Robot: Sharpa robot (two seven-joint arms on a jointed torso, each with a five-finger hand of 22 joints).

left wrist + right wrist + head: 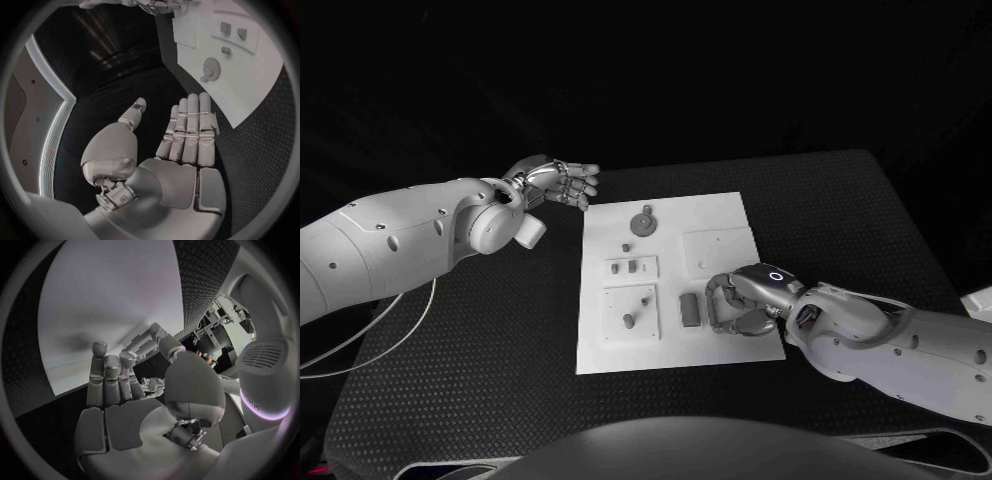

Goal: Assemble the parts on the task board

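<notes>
Left hand (557,182) hovers empty, fingers extended, off the task board's (718,215) far corner near the gear-shaped part (643,221). Right hand (744,303) hovers over the board's right side beside a dark bar-shaped part (688,309), fingers curled; whether it holds anything cannot be determined.

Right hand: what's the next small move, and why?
Probably open the right hand further and draw it back from the dark bar part: its fingers are opening right beside that part on the task board, while the left hand hangs open off the board.

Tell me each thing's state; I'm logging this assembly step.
Left robot hand: open, holds nothing, off the board's far left corner.
Right robot hand: fingers curled over the board's near right part; grasp unclear.
Task board: flat on the table.
Gear-shaped part: lies flat on the board.
</notes>
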